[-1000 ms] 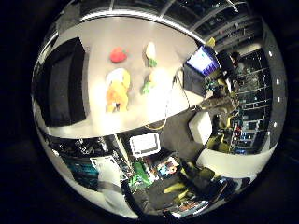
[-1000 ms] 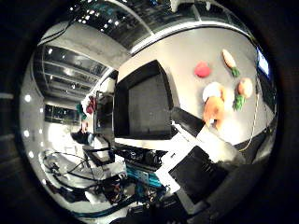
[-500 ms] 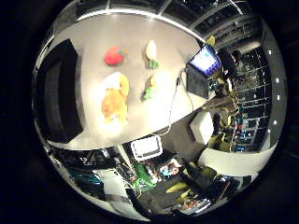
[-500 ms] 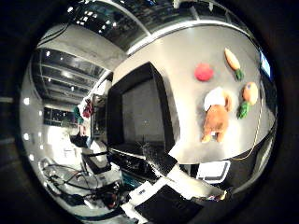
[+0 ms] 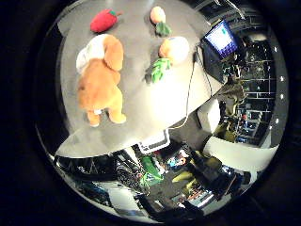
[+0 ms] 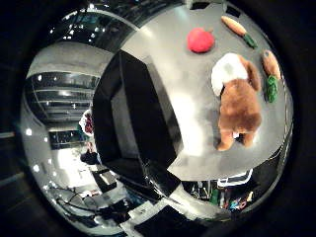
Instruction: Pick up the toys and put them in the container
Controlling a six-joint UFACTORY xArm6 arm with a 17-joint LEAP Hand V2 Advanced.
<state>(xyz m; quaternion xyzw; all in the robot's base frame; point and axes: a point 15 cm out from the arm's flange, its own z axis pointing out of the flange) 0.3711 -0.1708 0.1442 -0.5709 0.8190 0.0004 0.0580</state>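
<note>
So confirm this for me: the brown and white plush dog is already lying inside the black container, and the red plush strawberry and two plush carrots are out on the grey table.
Not quite. The brown and white plush dog lies on the grey table, beside the black container, not inside it. The thumb side palm view shows this. The red plush strawberry and two plush carrots are on the table as you said.

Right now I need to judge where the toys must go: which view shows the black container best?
The thumb side palm view: the black container fills much of it, showing its open top and inner walls beside the plush dog. The little finger side view shows only a dark part of it at the left edge, and toys and a laptop on the table.
</note>
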